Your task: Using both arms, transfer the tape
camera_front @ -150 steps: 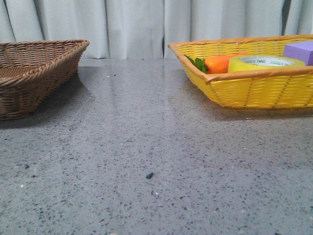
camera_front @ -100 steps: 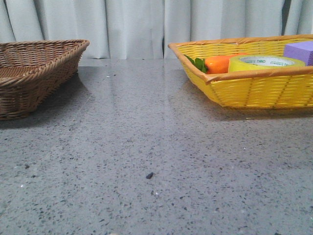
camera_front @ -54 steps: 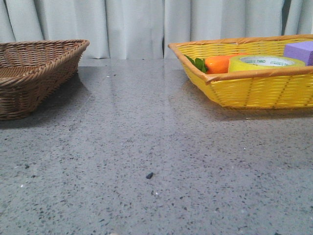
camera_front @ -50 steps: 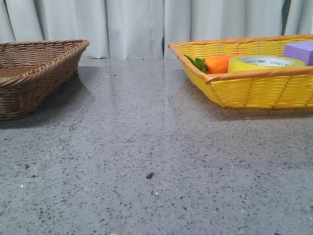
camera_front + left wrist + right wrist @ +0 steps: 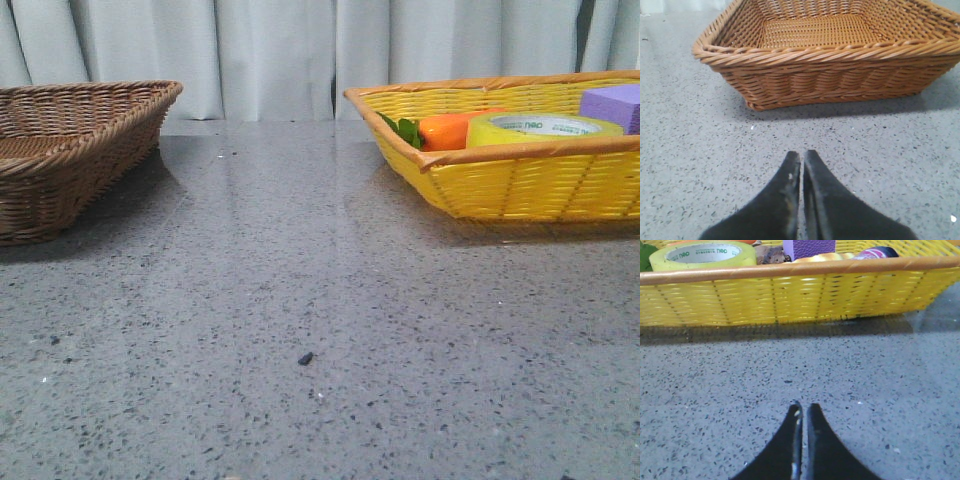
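Waiting at the start: I judge nothing is under way yet — the tape is untouched and both arms sit low over the table [image 5: 300, 300].

Left gripper [image 5: 801, 159]: fingers pressed together, nothing between them; it points at the brown basket from just short of it.

Brown basket [image 5: 70, 150]: far left of the table; my left wrist view shows its woven floor [image 5: 820, 30] bare, as far as I can see in.

Middle ground: bare grey speckled stone between the two baskets, which stand well apart.

Yellow basket [image 5: 520, 185]: on the right, holding several things — an orange carrot [image 5: 450, 130] with green leaves, the tape beside it, a purple block [image 5: 612, 105] further right, and a dark-capped item [image 5: 877, 252] I cannot identify.

Tape [image 5: 545, 128]: lying flat inside the yellow basket, just beside the carrot, core opening upward.

Right gripper [image 5: 803, 410]: closed to a hairline gap, empty, facing the yellow basket's near wall.

Next move, as I judge it: right arm must lift over the rim, spread its fingers and come down on the roll's wall, avoiding the carrot.
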Available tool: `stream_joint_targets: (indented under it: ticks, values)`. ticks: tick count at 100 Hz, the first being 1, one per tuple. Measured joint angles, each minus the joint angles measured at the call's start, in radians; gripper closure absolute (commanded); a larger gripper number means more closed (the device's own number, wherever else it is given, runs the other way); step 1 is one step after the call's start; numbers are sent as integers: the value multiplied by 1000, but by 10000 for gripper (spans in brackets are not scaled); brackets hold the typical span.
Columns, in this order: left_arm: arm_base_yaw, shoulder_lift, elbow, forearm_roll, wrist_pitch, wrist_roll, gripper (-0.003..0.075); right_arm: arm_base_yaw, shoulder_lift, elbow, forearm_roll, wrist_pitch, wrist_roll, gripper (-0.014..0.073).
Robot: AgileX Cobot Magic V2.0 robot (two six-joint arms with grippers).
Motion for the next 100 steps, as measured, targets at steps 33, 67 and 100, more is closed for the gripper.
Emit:
stream_joint_targets:
  ticks: [33, 67, 100]
  values:
    - [0, 0, 0, 0, -22, 0, 741, 0, 0, 0, 0, 0, 0, 668]
    - [0, 0, 0, -16, -102, 0, 741, 0, 0, 0, 0, -5, 0, 668]
    - [0, 0, 0, -18, -183, 0, 741, 0, 0, 0, 0, -176, 0, 668]
